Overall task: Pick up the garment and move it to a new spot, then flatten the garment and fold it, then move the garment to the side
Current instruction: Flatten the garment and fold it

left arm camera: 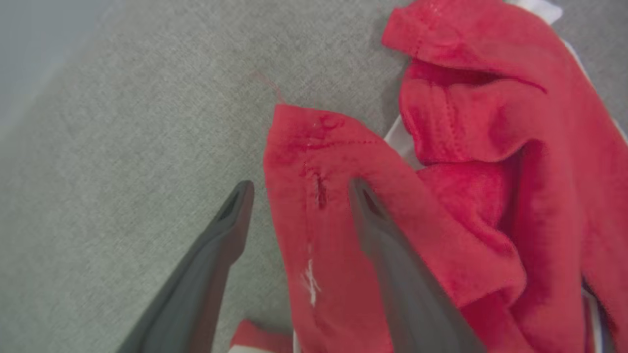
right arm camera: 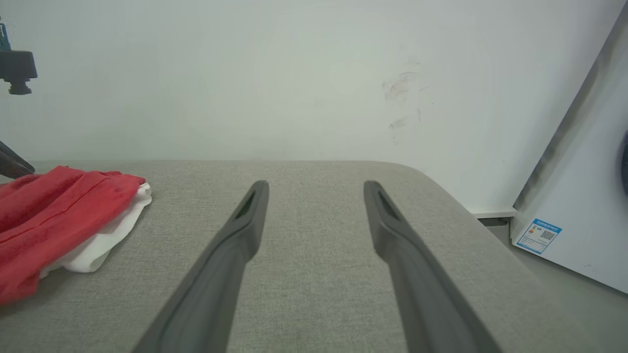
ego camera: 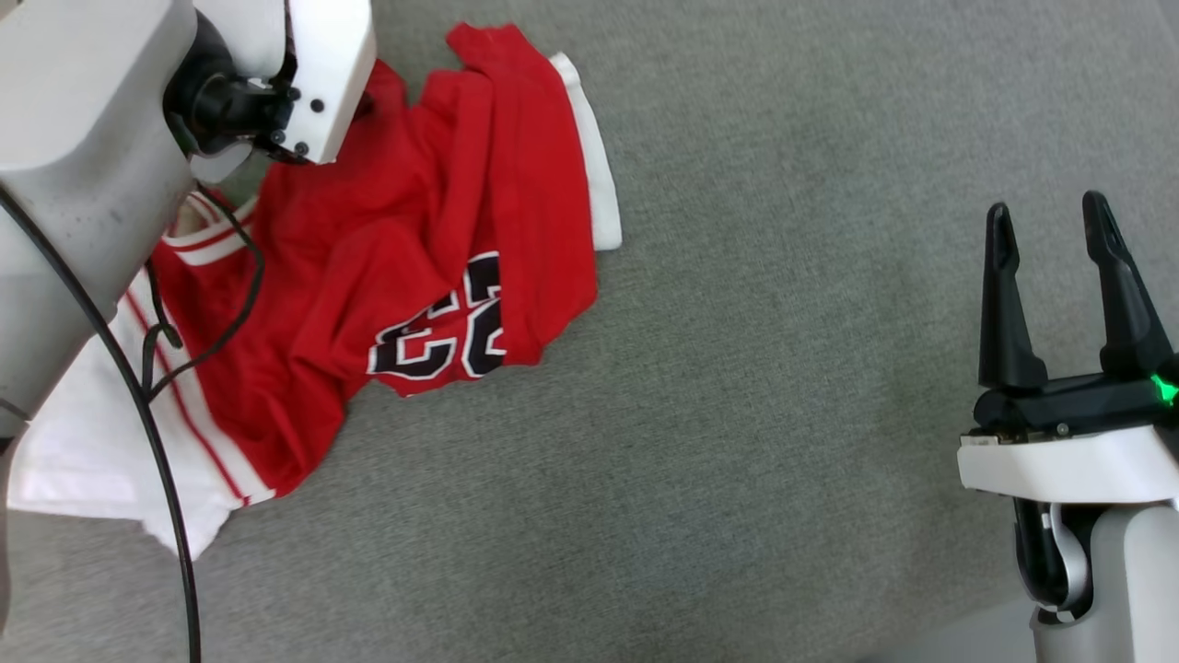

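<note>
**Flattening stage, as judged from the lie of the cloth.** The garment [ego camera: 387, 276] lies crumpled on the left part of the grey surface [ego camera: 783, 368]. Its red body is bunched in folds and its black lettering [ego camera: 451, 336] is half turned under. One white sleeve [ego camera: 83, 451] lies toward the near left, and a second white edge [ego camera: 594, 175] shows on the far side.

In the left wrist view the left end effector [left arm camera: 300, 189] stands open over a stitched red hem fold [left arm camera: 319, 142]. One finger is above bare surface, the other above cloth, and nothing is gripped. The right end effector [ego camera: 1048, 212] is likewise open and empty. It sits over bare surface toward the right, well apart from the garment.

Good practice here:
- Close the left fingers on the hem corner alone, not on stacked layers.
- Bring the right end effector across to a matching hem or shoulder corner.
- Draw the two apart low and evenly, so that the folds slide out rather than drag the whole shirt.
- Check that the sleeves lie spread before any fold.
</note>
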You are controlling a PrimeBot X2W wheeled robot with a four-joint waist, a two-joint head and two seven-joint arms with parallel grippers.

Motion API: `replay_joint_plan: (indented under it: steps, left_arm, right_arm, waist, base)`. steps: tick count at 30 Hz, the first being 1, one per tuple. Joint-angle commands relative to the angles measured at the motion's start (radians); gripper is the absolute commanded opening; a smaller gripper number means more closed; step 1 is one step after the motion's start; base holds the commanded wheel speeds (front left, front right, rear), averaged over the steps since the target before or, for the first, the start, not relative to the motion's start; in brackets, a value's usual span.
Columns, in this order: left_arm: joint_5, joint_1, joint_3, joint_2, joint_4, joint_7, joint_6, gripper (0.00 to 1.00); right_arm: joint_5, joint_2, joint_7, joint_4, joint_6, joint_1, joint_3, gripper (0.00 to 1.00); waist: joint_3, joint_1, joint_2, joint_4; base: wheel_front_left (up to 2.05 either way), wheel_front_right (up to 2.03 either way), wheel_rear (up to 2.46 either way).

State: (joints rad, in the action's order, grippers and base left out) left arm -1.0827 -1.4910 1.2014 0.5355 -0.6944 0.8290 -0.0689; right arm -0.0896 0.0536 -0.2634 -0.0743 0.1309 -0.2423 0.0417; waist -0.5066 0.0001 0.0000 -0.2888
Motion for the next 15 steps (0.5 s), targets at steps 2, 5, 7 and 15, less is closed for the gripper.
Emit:
replay_joint_plan:
  steps: [2, 5, 7, 15]
  left_arm:
    - [-0.003, 0.019, 0.008, -0.008, -0.029, 0.006, -0.004, 1.0]
    - [-0.005, 0.051, 0.028, -0.016, -0.059, 0.044, -0.018, 1.0]
    - [-0.012, 0.07, 0.033, -0.023, -0.066, 0.042, -0.028, 0.17]
    - [0.002, 0.028, 0.008, -0.019, -0.016, -0.103, -0.054, 0.0]
  right_arm:
    - [-0.01, -0.004, -0.002, -0.005, 0.0, -0.021, 0.0, 1.0]
    - [-0.013, -0.005, -0.002, -0.002, 0.0, -0.027, 0.004, 1.0]
    - [-0.012, -0.005, -0.002, 0.001, 0.0, -0.028, 0.007, 1.0]
    - [0.0, -0.005, -0.002, 0.01, 0.0, -0.013, 0.019, 1.0]
  waist:
    - [-0.042, -0.0001, 0.0, -0.025]
    - [-0.052, -0.0001, 0.0, -0.026]
    - [-0.053, -0.0001, 0.0, -0.024]
    - [0.025, -0.0001, 0.0, 0.012]
  base:
    - [0.0, 0.0, 0.0]
    - [0.0, 0.0, 0.0]
    - [0.0, 0.0, 0.0]
    - [0.0, 0.0, 0.0]
